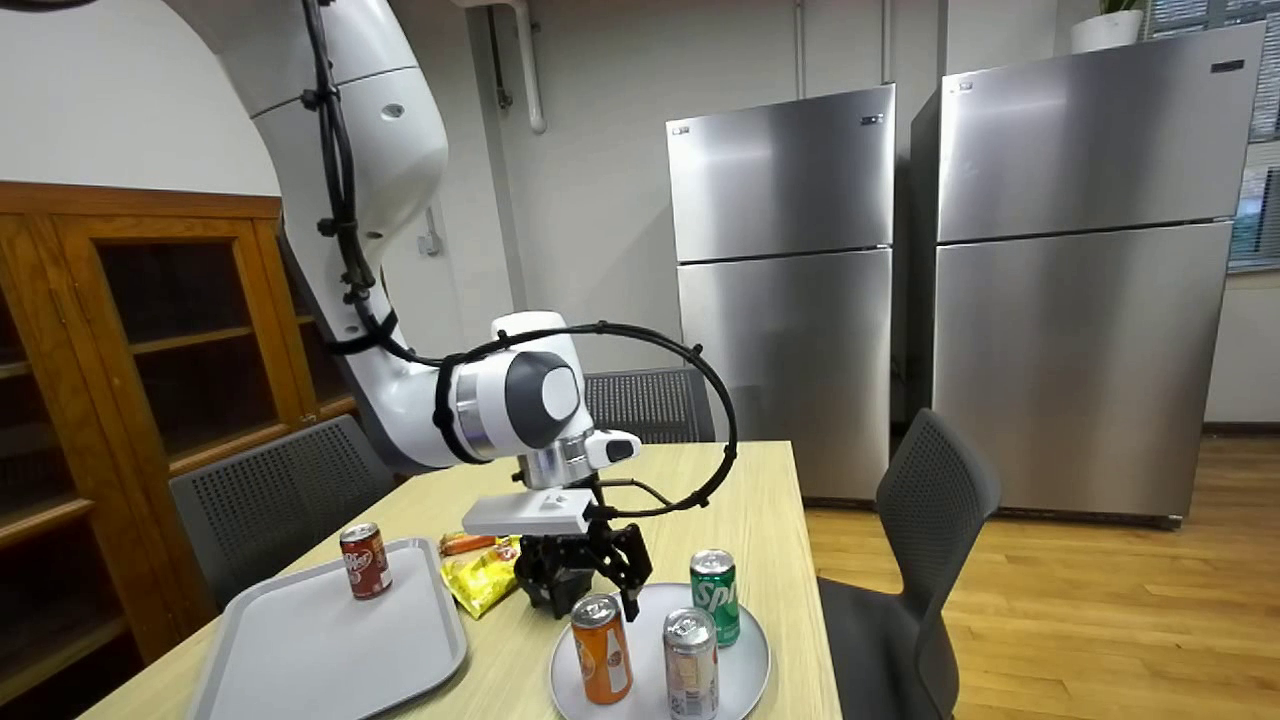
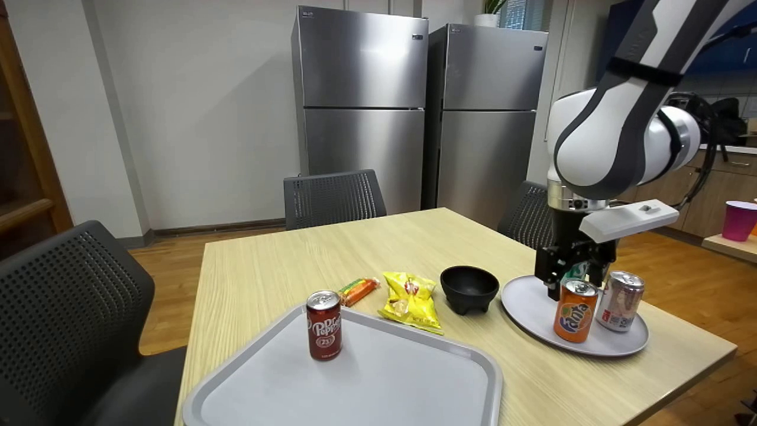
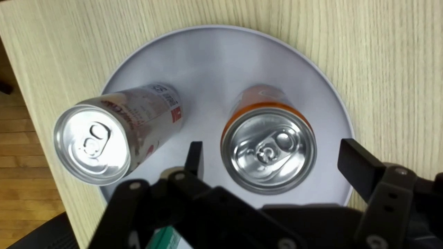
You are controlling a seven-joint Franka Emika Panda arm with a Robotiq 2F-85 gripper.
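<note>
My gripper point(image 3: 271, 155) is open over the grey plate point(image 3: 207, 55). In the wrist view the top of the orange Fanta can point(image 3: 268, 152) appears between its spread fingers, with a gap on both sides and no contact to be seen. Beside it a silver can point(image 3: 142, 121) stands left of the left finger. A green Sprite can point(image 1: 715, 595) shares the plate; in the wrist view only a sliver of it shows below the finger. Both exterior views show the gripper point(image 2: 575, 275) close behind the Fanta can point(image 2: 575, 313). All these cans are upright.
A grey tray point(image 2: 384, 378) carries an upright Dr Pepper can point(image 2: 324, 325). Between tray and plate lie a yellow snack bag point(image 2: 409, 299), an orange packet point(image 2: 358, 291) and a black bowl point(image 2: 469, 289). Chairs surround the table, one chair point(image 1: 930, 540) near the plate's side.
</note>
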